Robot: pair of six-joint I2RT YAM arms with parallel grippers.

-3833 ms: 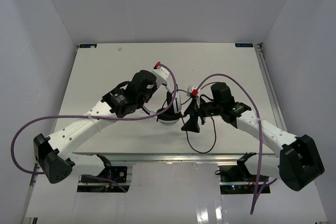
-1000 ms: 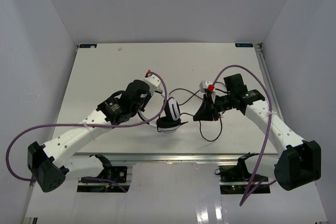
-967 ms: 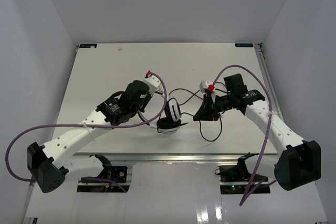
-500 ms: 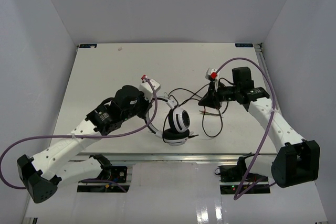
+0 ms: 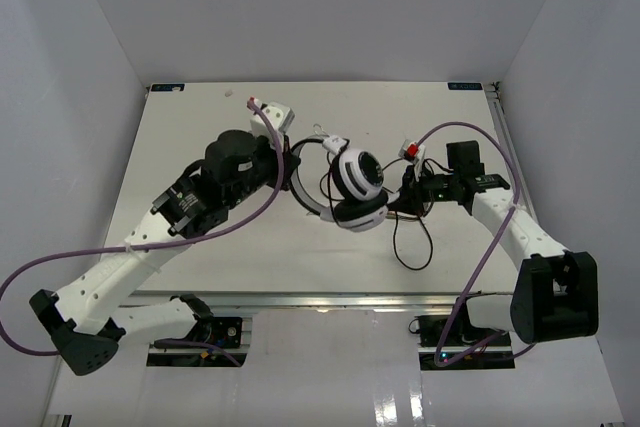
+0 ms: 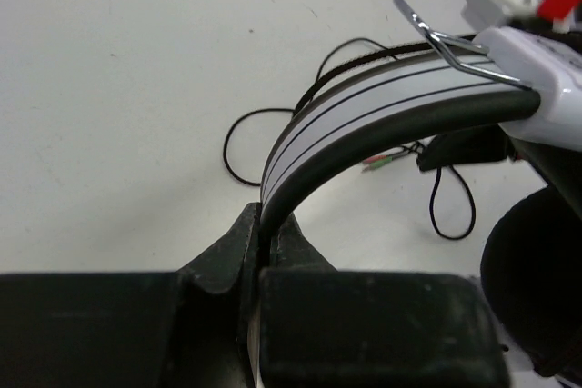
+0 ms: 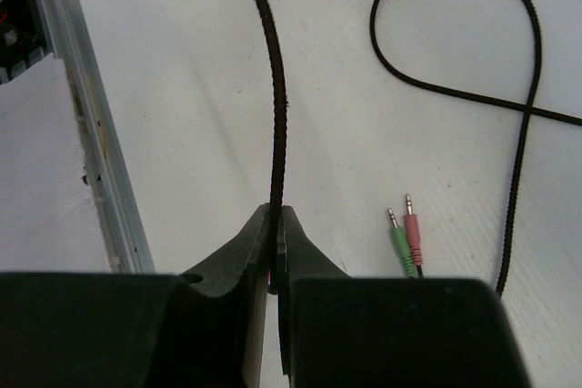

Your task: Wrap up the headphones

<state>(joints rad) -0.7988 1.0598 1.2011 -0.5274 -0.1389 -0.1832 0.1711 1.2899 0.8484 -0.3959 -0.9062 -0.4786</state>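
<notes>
Pressed together, the left gripper pinches the headphones by the headband. Its two black fingers are closed tight on the near end of the band. The band is white with thin dark stripes and a dark padded underside, and in the left wrist view it arches up and away to the right. At the far end of the arch a bent metal wire runs into the white shell of an ear cup. The black pad of a cup fills the lower right corner.

The right gripper pinches the cord, its jaws closed on the thin dark braided line. The line rises from between the tips toward the top of the right wrist view.

From above, the headphones are near the middle of the white table, between the two grippers. The left gripper is on the headband side and the right gripper is just beside the cups. The cups hang above the table.

More of the cord lies slack on the table, curling in a loop that crosses itself. A green jack plug and a pink jack plug lie side by side on the table just right of the right gripper's fingers. A metal rail borders the table at the left of that view.
</notes>
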